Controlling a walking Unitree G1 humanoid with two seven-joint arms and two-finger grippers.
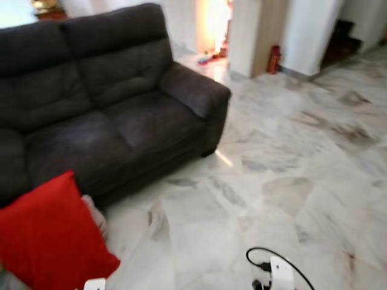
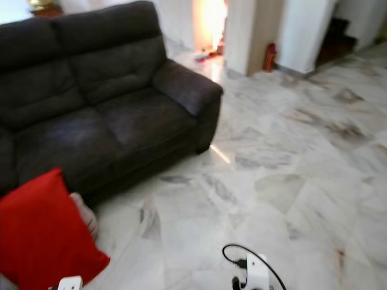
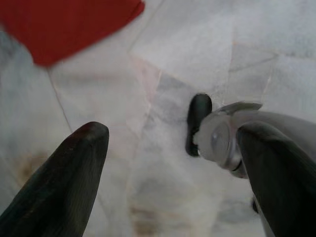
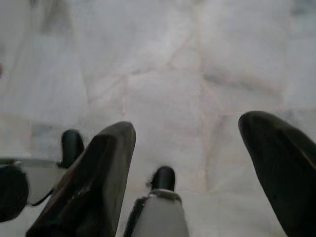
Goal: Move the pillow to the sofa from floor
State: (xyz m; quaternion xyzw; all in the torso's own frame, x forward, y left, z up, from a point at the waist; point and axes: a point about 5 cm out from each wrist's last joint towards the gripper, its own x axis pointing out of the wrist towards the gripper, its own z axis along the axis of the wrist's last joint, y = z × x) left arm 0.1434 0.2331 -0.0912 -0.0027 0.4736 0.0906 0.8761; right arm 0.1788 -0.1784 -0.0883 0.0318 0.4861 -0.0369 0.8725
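Red pillow [image 1: 51, 238] upright on floor [image 1: 254, 181] against sofa [image 1: 103, 115]; both jaws apart.

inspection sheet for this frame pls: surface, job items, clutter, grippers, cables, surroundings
Surface: white marble tile floor, grey veining, glossy.
Job's things: red square fabric pillow on the floor, leaning at the front of the dark grey two-seat fabric sofa; sofa seats bare.
Clutter: pale bundle behind the pillow, unclear.
Grippers: left gripper and right gripper open, empty, over the floor.
Cables: black cable loop on robot's right arm.
Surroundings: white pillar, small red object at its base, bright doorway.
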